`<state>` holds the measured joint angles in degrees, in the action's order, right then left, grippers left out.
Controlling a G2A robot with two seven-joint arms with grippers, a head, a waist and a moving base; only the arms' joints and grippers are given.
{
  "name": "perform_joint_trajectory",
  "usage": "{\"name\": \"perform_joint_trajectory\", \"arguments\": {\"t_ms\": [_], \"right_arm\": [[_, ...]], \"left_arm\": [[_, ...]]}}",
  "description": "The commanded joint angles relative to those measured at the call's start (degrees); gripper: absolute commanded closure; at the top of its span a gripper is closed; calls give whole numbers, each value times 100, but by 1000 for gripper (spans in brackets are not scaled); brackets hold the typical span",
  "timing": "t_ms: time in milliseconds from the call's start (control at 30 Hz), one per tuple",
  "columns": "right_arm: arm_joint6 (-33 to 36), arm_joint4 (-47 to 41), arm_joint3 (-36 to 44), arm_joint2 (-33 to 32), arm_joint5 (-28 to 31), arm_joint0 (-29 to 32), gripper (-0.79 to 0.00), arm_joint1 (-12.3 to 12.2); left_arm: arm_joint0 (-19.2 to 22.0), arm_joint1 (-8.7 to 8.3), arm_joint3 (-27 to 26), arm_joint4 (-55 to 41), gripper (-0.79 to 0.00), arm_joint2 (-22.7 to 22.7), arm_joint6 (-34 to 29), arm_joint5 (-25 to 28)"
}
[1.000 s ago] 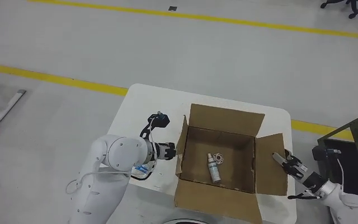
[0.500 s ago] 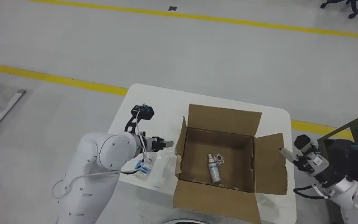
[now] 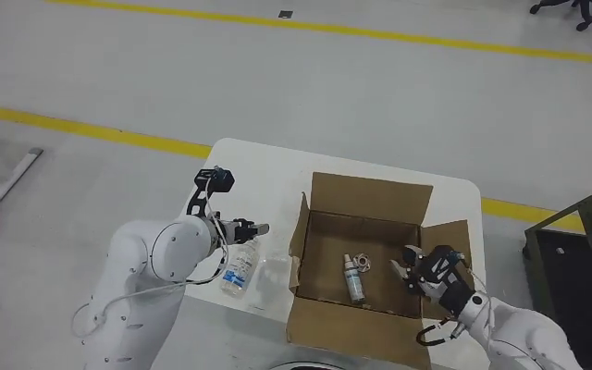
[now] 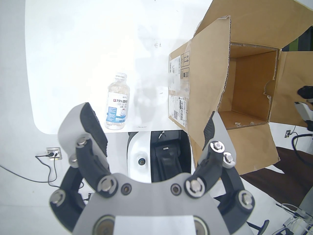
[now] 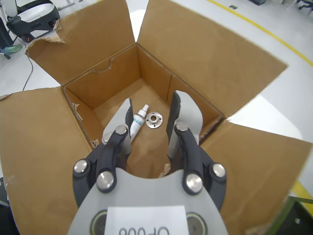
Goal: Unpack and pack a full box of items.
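Right wrist view: right gripper is held open over the cardboard box.
Spray bottle and metal flange are seen beneath it; left gripper is spread empty near a clear bottle.

The brown corrugated cardboard box is matt, its torn edges rough; the clear plastic bottle looks glossy; the round silver metal flange shines; the white tabletop is smooth.
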<state>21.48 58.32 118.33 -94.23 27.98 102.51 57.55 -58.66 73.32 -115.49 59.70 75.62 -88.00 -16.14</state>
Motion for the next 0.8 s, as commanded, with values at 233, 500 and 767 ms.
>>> {"name": "perform_joint_trajectory", "arguments": {"t_ms": [233,500,767], "right_arm": [[-3,-17,2,-33,8,11,0,-1],[404,152,116,81,-552,-40,0,15],[2330,1273,-551,2147,-1903,-1742,0,218]], "left_arm": [[0,0,0,0,-785,0,0,0],[0,0,0,0,-785,0,0,0],[0,0,0,0,-785,0,0,0]]}}
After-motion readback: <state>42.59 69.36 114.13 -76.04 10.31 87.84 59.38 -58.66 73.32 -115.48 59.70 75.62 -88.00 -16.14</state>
